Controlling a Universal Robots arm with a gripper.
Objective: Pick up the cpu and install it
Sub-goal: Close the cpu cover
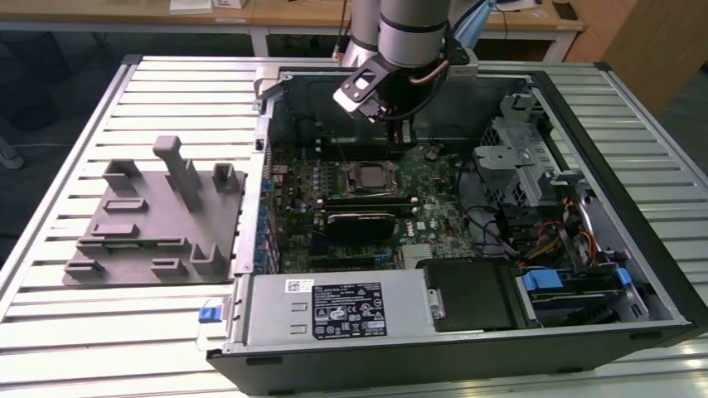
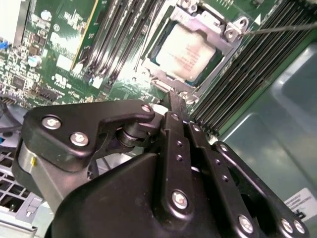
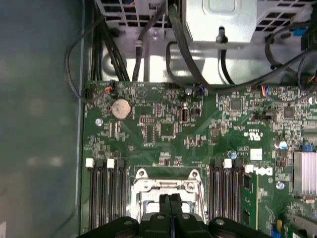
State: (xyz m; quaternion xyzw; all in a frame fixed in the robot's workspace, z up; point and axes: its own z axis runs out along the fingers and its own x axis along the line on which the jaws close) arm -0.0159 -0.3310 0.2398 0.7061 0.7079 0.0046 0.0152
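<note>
Found pincer (image 3: 170, 199) pressed together in both wrist views, fingers flank to flank, nothing pinched. Placed just over the near edge of the metal frame (image 3: 190, 187). Contact between tips and frame not determinable.

Located cpu (image 2: 190, 49) lying flat inside that frame, silvery top up, bordered by metal on all sides. In the exterior view, found slightly above mid-frame (image 1: 370, 175), just below the pincer. Latch state of frame not determinable.

Handling, by judgement only:
- Judged light, thin and rigid, with no flex expected under grip.
- Judged slippery on the metal top.
- Judged fragile on the underside and at the corners.
- Best taken by two opposite edges of the darker rim, held level, with light pressure, never across the faces.
- Little purchase offered on those edges as seated, given the frame around them.

Surroundings, working outward:
- Noted memory slots (image 3: 106, 198) on both sides of the frame.
- Noted green board (image 3: 163, 129) beyond, carrying a coin battery (image 3: 120, 108).
- Noted black cables (image 3: 106, 49) past the board edge.
- Noted open case (image 1: 443, 365) across centre and right of the exterior view.
- Noted arm (image 1: 412, 29) entering at top centre.
- Noted power supply (image 1: 332, 311) at lower centre.
- Noted grey tray (image 1: 133, 232) with upright posts at the exterior view's left, outside the case, resting on the slatted worktop (image 1: 99, 348).
</note>
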